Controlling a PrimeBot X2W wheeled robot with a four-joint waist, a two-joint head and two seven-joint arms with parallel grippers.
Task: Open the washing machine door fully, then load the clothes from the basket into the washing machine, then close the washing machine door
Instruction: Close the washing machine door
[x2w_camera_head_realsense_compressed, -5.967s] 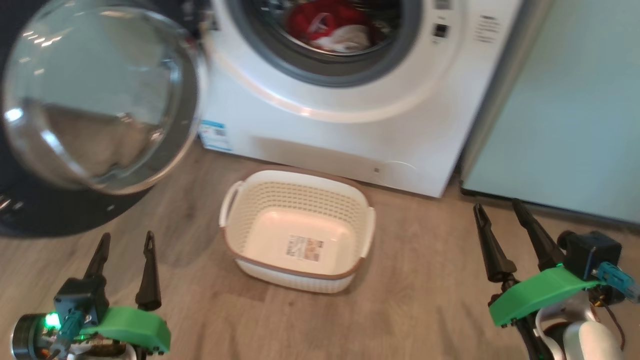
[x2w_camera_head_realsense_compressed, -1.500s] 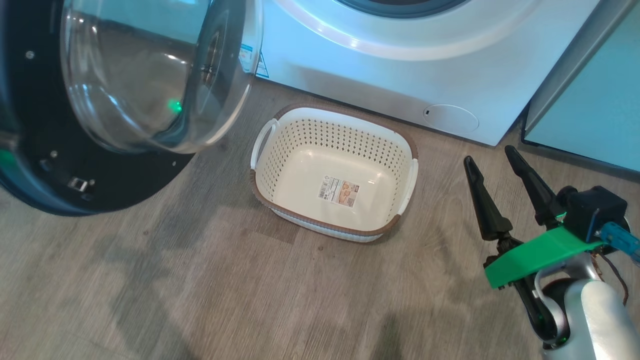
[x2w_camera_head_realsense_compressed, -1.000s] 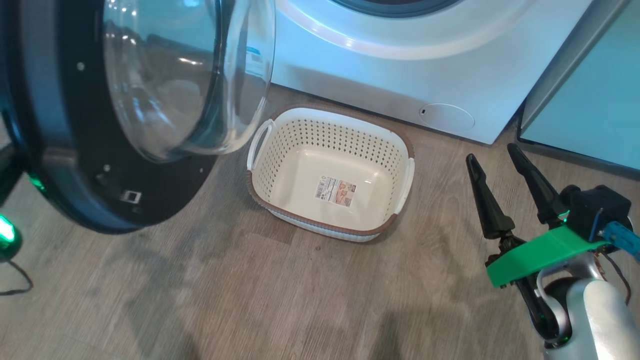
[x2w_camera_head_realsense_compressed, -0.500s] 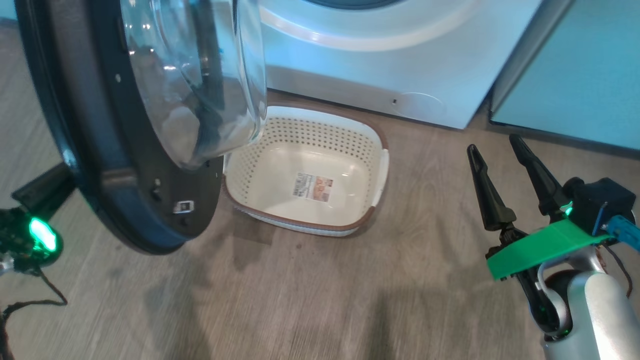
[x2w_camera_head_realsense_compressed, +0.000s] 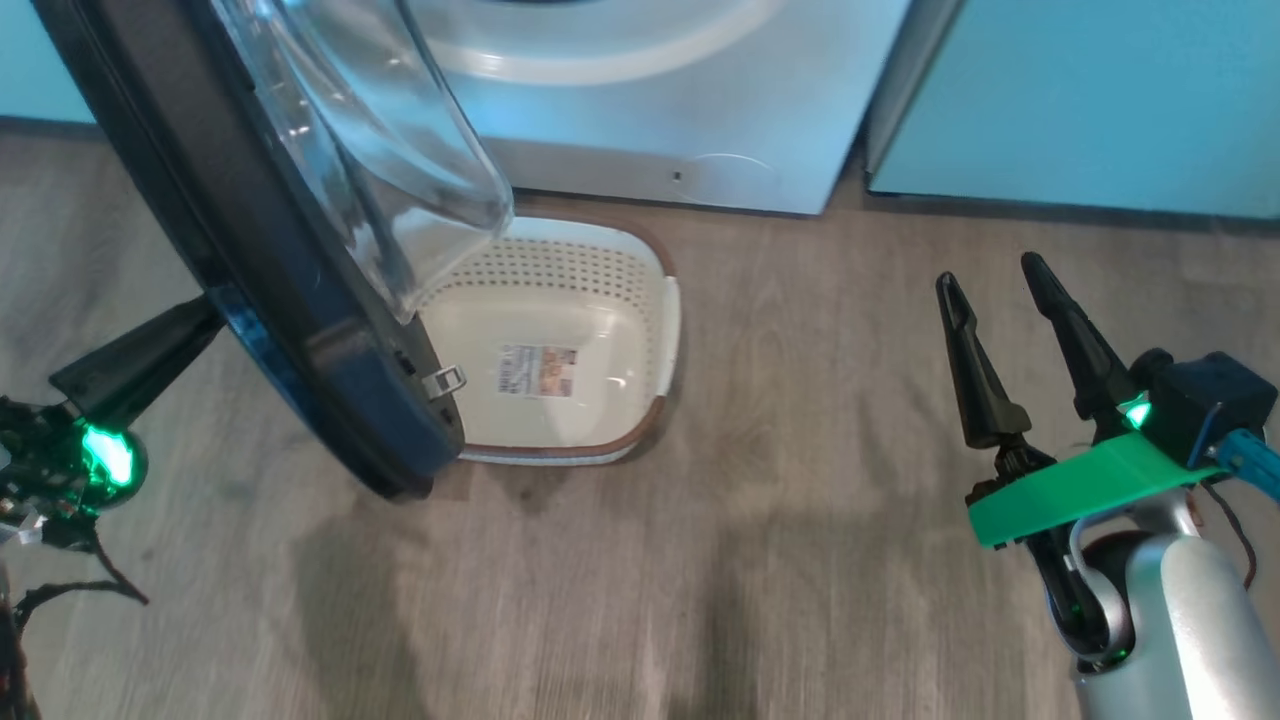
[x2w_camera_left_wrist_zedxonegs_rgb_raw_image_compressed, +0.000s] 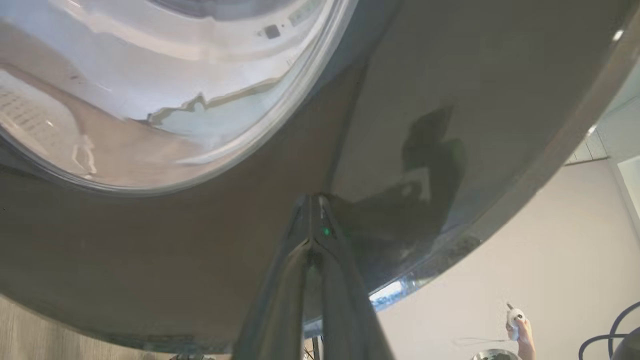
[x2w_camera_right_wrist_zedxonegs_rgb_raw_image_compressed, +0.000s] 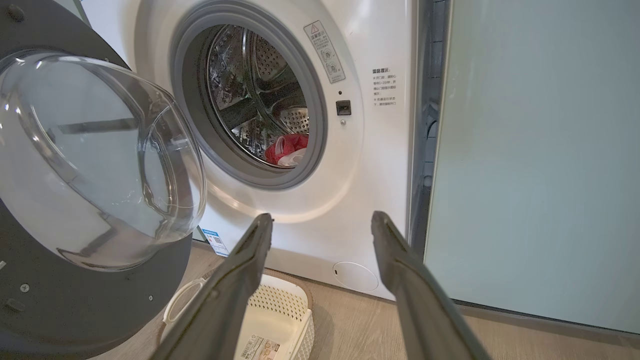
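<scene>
Touching the door (x2w_camera_head_realsense_compressed: 270, 260), the left gripper (x2w_camera_left_wrist_zedxonegs_rgb_raw_image_compressed: 312, 200) is clenched shut; the right gripper (x2w_camera_head_realsense_compressed: 988, 272) hangs spread, empty, near the basket (x2w_camera_head_realsense_compressed: 668, 330).

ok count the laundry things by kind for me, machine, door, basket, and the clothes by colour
washing machine: 1
washing machine door: 1
basket: 1
red garment: 1
white cloth: 1
total: 5

Door (x2w_camera_right_wrist_zedxonegs_rgb_raw_image_compressed: 90, 305) half-open, clothes (x2w_camera_right_wrist_zedxonegs_rgb_raw_image_compressed: 288, 148) inside washer (x2w_camera_right_wrist_zedxonegs_rgb_raw_image_compressed: 345, 210), basket (x2w_camera_head_realsense_compressed: 560, 268) empty
</scene>
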